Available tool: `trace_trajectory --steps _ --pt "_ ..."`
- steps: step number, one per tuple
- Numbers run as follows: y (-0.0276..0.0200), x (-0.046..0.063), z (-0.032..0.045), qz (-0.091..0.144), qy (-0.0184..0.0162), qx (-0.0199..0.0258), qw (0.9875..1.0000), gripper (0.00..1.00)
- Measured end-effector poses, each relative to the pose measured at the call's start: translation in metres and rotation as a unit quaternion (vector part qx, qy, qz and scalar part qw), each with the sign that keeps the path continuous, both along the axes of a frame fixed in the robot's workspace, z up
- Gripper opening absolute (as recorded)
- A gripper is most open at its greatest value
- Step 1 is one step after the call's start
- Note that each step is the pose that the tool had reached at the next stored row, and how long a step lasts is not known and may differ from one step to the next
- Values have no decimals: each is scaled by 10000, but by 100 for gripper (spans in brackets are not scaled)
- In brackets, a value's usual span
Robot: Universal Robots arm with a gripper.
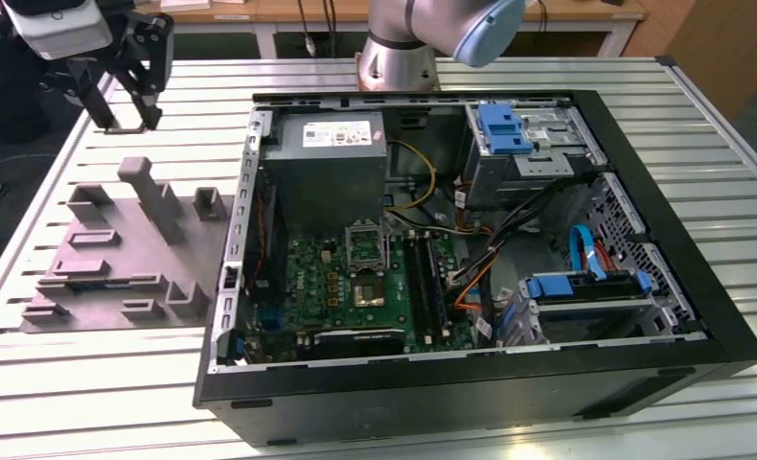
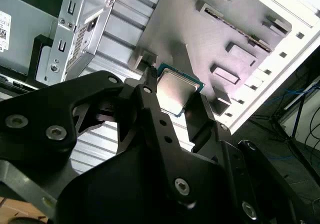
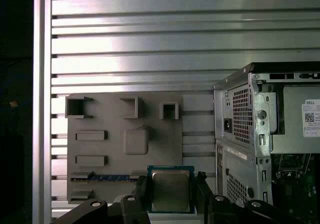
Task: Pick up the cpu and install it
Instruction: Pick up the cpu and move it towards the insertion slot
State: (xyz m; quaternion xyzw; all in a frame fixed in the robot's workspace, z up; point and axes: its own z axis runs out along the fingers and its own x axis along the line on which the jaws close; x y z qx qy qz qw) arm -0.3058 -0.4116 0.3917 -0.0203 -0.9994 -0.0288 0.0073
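Counting gives one cpu (image 3: 170, 190), one pincer (image 3: 171, 184), one grey fixture plate (image 3: 110, 154) and one open computer case (image 1: 481, 393), all on or above a single slatted metal worktop (image 1: 98, 383). The pincer pinches the cpu by two opposite edges between its two black fingers (image 3: 141, 188). Held this way, the chip hangs in the air above the fixture plate, clear of its raised blocks and beside the case.

Both wrist views show the chip close up: a thin flat square with a silvery-grey metal top and a narrow blue-green border around it. The first wrist view has it level over the plate's edge, with the case's perforated rear wall just beside the plate. The exterior view shows the pincer high over the plate's far end. It also shows the case's inside, with a green motherboard (image 1: 353, 287), bundled cables and blue drive brackets.
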Motion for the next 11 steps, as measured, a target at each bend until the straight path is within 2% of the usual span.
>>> trace_trajectory --steps 11 --pt "0 30 0 0 0 0 10000 47"
